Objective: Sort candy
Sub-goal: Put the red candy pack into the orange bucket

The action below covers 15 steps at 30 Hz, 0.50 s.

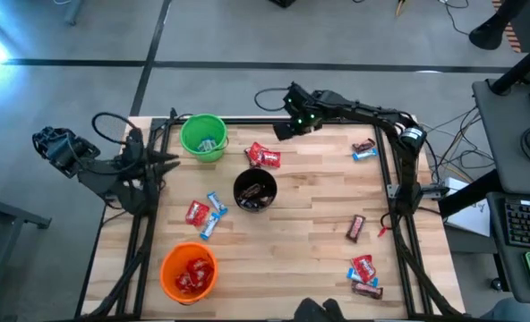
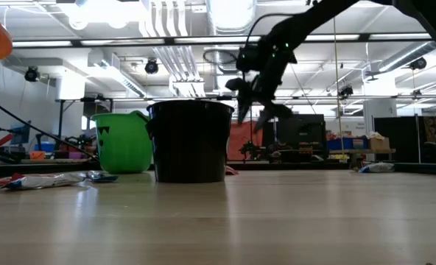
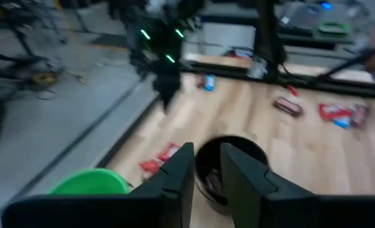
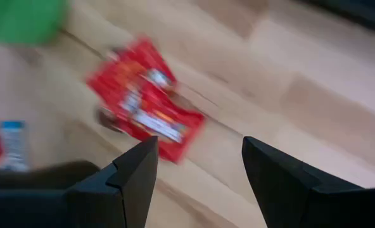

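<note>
We could read no brand or writing on any wrapper (all too small or blurred). On the wooden table (image 1: 301, 259) stood a green cup (image 1: 202, 137), an orange cup (image 1: 189, 271) holding red candy, and a black cup (image 1: 254, 190) holding dark bars. Shiny red candy (image 1: 263, 156) lay between the green and black cups; red and blue-and-white pieces (image 1: 206, 215) lay near the orange one, others along the right side (image 1: 363, 275). The right gripper (image 4: 199, 174) hung spread over the red candy. The left gripper (image 3: 206, 174), empty with a narrow gap, hovered beside the green cup.
</note>
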Motion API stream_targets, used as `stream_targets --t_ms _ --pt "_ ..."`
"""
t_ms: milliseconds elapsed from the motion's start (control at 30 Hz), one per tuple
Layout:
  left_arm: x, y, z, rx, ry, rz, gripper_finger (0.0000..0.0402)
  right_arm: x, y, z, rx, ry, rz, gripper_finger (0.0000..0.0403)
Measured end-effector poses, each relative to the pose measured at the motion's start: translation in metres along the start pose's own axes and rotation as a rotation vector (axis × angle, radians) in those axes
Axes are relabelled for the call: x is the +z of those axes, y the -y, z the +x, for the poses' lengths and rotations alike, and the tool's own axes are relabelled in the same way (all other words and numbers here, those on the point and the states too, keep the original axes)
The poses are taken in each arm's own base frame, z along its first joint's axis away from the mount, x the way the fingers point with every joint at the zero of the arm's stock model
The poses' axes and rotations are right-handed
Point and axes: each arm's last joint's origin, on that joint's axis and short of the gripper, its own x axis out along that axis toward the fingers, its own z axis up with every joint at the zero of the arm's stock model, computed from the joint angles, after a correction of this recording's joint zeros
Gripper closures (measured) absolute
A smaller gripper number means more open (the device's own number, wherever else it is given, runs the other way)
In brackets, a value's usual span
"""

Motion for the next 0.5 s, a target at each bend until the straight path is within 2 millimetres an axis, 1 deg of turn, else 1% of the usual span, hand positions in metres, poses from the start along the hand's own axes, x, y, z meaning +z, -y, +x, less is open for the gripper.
stream_targets --t_ms 100,200,367,500 --pt "0.001 -0.002 0.000 0.059 0.031 -0.017 0.0335 -0.009 0.008 0.012 -0.047 -0.039 -0.004 0.0181" --pt "0.002 -0.002 0.000 0.088 0.047 -0.059 0.0332 -0.012 0.009 0.016 -0.051 -0.054 -0.050 0.0181" --pt "0.002 0.000 0.002 0.125 0.062 -0.109 0.0331 -0.012 0.010 0.025 -0.045 -0.068 -0.110 0.0181" --pt "0.002 0.003 0.005 0.159 0.076 -0.139 0.0331 -0.011 0.010 0.040 -0.008 -0.095 -0.133 0.0181"
